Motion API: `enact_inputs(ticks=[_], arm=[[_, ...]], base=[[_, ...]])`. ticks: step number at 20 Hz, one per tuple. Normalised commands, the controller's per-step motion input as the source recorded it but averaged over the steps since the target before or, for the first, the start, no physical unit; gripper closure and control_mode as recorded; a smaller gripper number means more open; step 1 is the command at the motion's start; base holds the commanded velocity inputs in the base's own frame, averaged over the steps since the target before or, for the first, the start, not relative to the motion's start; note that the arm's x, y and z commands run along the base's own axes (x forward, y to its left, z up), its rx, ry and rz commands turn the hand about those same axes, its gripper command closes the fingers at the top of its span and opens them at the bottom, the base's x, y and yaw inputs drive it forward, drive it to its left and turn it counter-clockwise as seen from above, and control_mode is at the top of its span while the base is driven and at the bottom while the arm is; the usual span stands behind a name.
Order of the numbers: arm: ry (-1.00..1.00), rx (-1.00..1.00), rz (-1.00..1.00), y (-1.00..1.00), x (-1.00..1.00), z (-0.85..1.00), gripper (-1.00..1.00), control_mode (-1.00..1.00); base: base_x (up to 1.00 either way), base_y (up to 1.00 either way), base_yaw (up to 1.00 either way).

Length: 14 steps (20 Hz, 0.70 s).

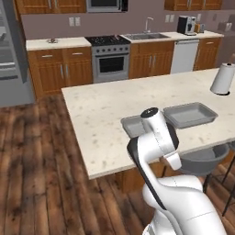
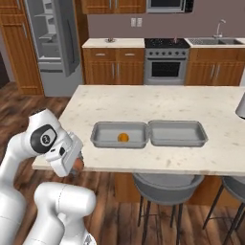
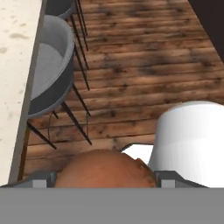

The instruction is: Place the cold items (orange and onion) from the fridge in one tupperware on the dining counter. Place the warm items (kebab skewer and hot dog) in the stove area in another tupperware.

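gripper (image 3: 105, 177): held low at the near edge of the dining counter, above the wood floor; 2 finger tips (image 3: 38, 179) spread wide, clamped either side of a round brown thing
onion (image 3: 104, 168): brown, round, sits between the tips; in the right base view it peeks out under the hand
stool (image 3: 50, 70): grey seat, dark legs, tucked just beside the counter edge
dining counter (image 2: 158, 103): pale speckled top, 2 grey tupperware trays side by side near its near edge, touching or nearly so
left tupperware (image 2: 99, 135): holds the orange (image 2: 123, 137), nothing else
right tupperware (image 2: 201, 135): nothing seen inside
paper towel roll (image 1: 223, 78): upright, far right of counter
stove (image 1: 110, 57): back wall, between wood cabinets; kebab skewer and hot dog too small to tell
fridge (image 2: 55, 40): far left, door open
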Motion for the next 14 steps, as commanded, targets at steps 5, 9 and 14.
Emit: enact_inputs(ticks=[5, 9, 14], arm=[[0.00, 0.00, 0.00, 0.00, 0.00, 0.00, 1.00, 1.00], [0.00, 0.00, 0.00, 0.00, 0.00, 0.00, 1.00, 1.00], [0.00, 0.00, 0.00, 0.00, 0.00, 0.00, 1.00, 1.00]], base=[[0.46, -0.37, 0.22], [0.29, -0.42, 0.25], [0.33, -0.37, 0.26]])
